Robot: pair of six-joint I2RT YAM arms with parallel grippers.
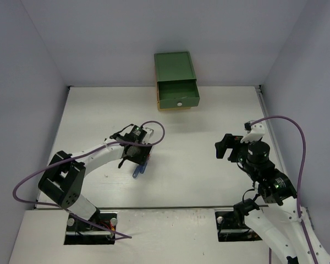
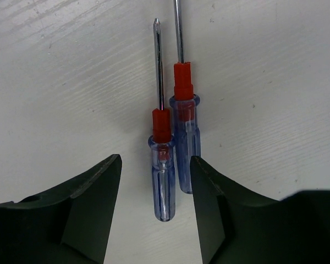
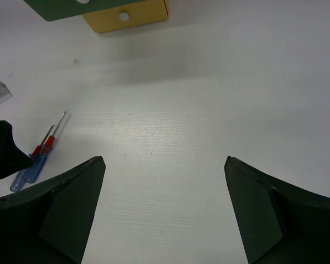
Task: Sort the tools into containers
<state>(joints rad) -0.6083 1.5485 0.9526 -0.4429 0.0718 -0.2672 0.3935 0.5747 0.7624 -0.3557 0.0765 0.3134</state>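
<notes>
Two thin screwdrivers with clear blue handles and red collars lie side by side on the white table (image 2: 163, 181) (image 2: 185, 143); they also show in the top view (image 1: 138, 169) and the right wrist view (image 3: 33, 162). My left gripper (image 2: 155, 181) is open just above them, its jaws straddling the nearer handle without touching it. My right gripper (image 3: 165, 181) is open and empty over bare table at the right (image 1: 224, 147). The drawer cabinet (image 1: 176, 82) stands at the back with its green top drawer pulled open; the yellow drawer (image 3: 126, 14) shows below. The orange-red drawer is mostly hidden.
The table's side edges run close to the grey walls on left and right. A purple cable loops over each arm (image 1: 154, 129). The table's far edge lies behind the cabinet.
</notes>
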